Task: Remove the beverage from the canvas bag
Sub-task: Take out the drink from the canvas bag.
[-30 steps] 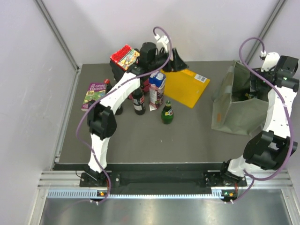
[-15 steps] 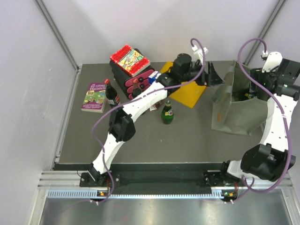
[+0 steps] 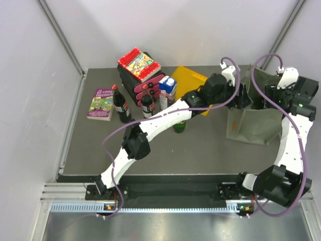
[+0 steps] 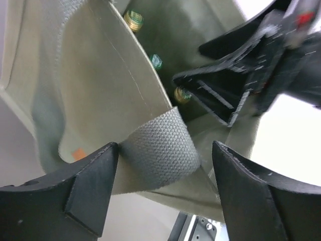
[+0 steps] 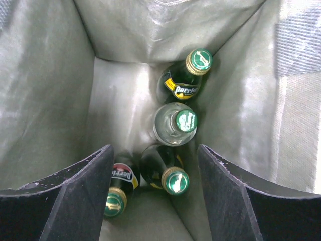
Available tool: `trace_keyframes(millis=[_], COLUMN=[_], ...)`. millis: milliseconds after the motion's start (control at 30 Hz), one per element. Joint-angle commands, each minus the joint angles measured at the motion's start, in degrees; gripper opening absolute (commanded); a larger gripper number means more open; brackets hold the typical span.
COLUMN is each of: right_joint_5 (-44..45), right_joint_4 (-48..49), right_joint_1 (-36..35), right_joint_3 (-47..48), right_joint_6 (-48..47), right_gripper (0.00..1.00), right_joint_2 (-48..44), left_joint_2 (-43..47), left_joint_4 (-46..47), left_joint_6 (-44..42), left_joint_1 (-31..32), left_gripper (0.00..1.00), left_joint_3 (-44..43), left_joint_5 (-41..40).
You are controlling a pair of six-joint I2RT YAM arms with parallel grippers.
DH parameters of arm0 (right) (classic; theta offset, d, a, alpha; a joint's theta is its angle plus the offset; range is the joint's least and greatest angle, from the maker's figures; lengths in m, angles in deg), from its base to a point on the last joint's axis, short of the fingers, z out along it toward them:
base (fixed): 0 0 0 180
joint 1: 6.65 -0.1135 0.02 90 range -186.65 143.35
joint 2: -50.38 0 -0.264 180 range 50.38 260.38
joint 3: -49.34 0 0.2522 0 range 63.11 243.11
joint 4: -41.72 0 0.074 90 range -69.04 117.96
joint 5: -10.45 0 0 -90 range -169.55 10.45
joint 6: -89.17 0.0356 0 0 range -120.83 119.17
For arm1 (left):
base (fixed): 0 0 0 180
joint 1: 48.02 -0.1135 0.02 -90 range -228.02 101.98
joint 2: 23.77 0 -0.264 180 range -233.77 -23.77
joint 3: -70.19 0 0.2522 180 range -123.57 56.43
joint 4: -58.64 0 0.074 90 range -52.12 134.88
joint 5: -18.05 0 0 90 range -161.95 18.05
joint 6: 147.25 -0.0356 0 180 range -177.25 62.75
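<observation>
Built of white shell links and black joint housings, left arm (image 3: 155,122) and right arm (image 3: 290,145) alike. Strung with loose purple cables (image 3: 264,56) running from black bases (image 3: 97,190) to the wrists. Tipped, at left hand (image 4: 164,150) and right hand (image 5: 154,150), with broad matte-black wedge fingers (image 4: 85,196).

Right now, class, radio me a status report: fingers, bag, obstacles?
Left fingers open around the bag strap. Right fingers open above four bottles inside the bag. None gripped yet.
</observation>
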Motion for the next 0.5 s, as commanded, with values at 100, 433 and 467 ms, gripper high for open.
trace_keyframes(millis=[100,433,467], right_joint_5=[-0.4,-0.6,-0.9], right_joint_4=[3.4,3.6,3.4], right_joint_1=[0.3,0.8,0.9], right_joint_3=[-3.1,-1.7,-1.0], right_joint_6=[-1.2,3.6,4.2], right_gripper=[0.67,0.67,0.67], right_joint_2=[-6.7,-7.1,-5.8], left_joint_2=[-0.2,2.8,3.0], left_joint_4=[-4.6,-7.3,-7.4], left_joint_6=[-4.4,-8.0,-8.2], left_joint_1=[3.4,5.5,5.6], left_gripper=[0.78,0.63,0.61], left_joint_3=[-2.4,4.2,4.5], left_joint_5=[-7.6,-4.1,-3.8])
